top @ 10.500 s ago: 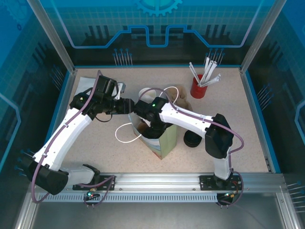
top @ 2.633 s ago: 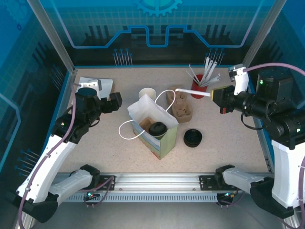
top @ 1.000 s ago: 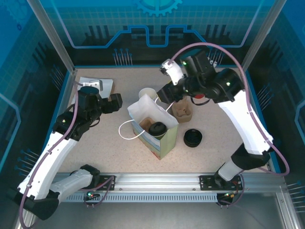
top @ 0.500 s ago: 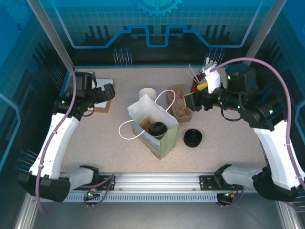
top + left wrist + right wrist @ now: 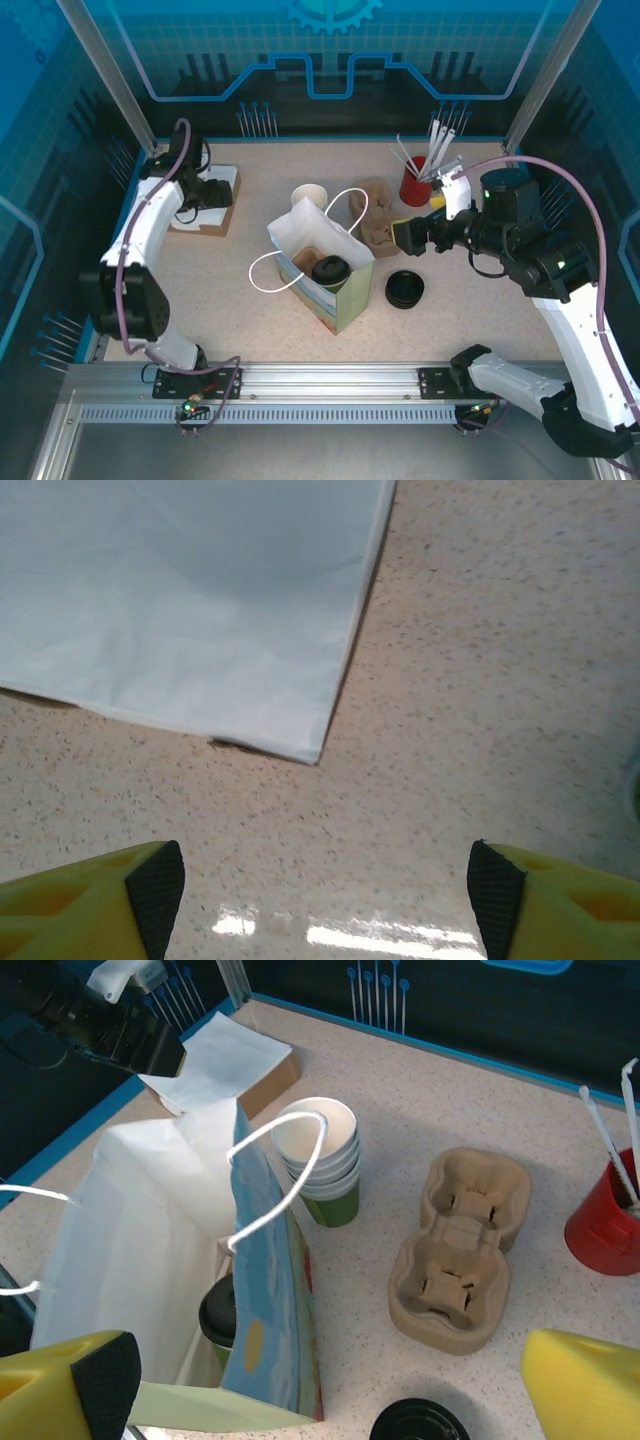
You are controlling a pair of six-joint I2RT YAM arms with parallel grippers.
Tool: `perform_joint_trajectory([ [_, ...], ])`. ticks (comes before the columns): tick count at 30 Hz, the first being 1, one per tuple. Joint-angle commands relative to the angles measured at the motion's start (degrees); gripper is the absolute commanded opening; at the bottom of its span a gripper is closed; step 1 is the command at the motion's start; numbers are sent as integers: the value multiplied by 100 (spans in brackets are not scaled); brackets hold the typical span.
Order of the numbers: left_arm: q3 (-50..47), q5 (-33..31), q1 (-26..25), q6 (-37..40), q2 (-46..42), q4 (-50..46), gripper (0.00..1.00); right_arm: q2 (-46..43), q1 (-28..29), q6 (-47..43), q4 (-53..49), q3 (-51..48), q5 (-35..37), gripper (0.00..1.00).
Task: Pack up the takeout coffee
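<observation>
I see the lidded coffee cup standing upright inside the white paper bag at the centre of the top view, its round black lid facing up. In my right wrist view it sits lower left, down in the bag's opening. A stack of open green cups, white inside with pale rims, stands upright just above the bag, and the spare black lids lie on the table right of it.
</observation>
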Motion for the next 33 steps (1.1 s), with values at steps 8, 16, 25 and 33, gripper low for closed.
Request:
perform_joint_trajectory([
  [8,787,-613,-66,800,1456,-430,67,-201,-284,-96,347,-414,-3,100],
  [16,1230,-608,-91,959,2100,-517,59,-132,-376,-132,384,-500,-31,100],
  [25,1362,-649,-91,980,2437,-562,57,-97,-455,-134,413,-540,-64,100],
  [33,1365,-758,-91,1011,2516,-530,50,-95,-473,-110,430,-583,-107,100],
])
